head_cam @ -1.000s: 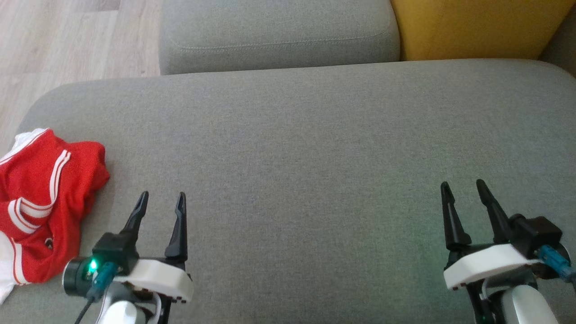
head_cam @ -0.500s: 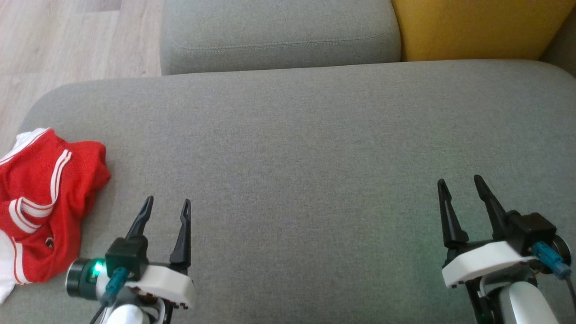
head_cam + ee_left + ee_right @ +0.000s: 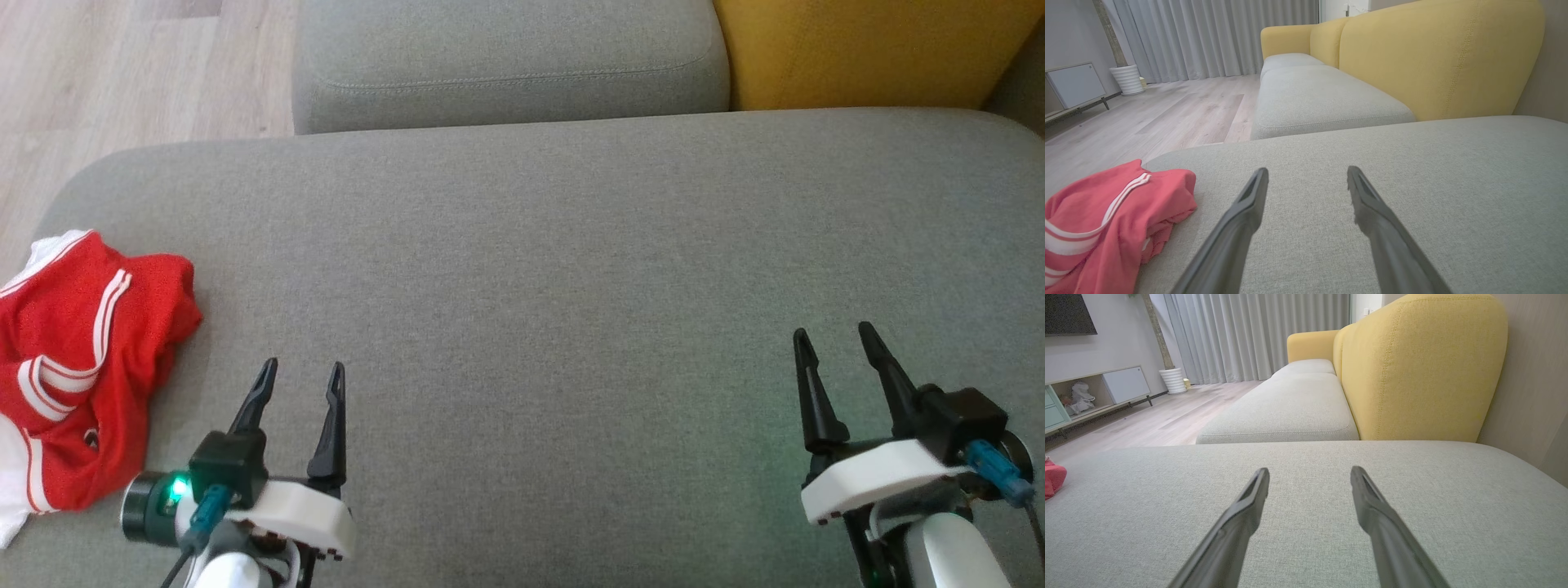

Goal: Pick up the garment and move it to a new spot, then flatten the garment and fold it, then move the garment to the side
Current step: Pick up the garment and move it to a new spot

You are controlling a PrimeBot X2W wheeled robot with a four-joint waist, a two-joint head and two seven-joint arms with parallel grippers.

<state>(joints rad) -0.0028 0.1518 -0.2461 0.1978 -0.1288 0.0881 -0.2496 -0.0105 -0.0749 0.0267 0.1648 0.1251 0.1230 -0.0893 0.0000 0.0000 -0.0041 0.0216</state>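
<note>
The garment [image 3: 82, 359] is a crumpled red piece with white stripes, lying at the left edge of the grey cushion [image 3: 555, 269]. In the left wrist view the garment [image 3: 1110, 220] lies at the lower left, and in the right wrist view a red corner of the garment [image 3: 1052, 477] peeks in at the far left. My left gripper [image 3: 300, 371] hovers open over the cushion just right of the garment, nothing between its fingers. Far to the right, my right gripper [image 3: 833, 336] is also open and empty above bare cushion.
A second grey seat cushion [image 3: 506, 61] lies beyond the first, with a yellow backrest [image 3: 873, 49] at the far right. Wooden floor [image 3: 122, 73] lies past the cushion's left edge. A low cabinet [image 3: 1094, 392] and curtains [image 3: 1249, 335] stand far off.
The left gripper has drawn back a little toward me and shifted slightly right. The right gripper has barely moved. The garment lies as before.
</note>
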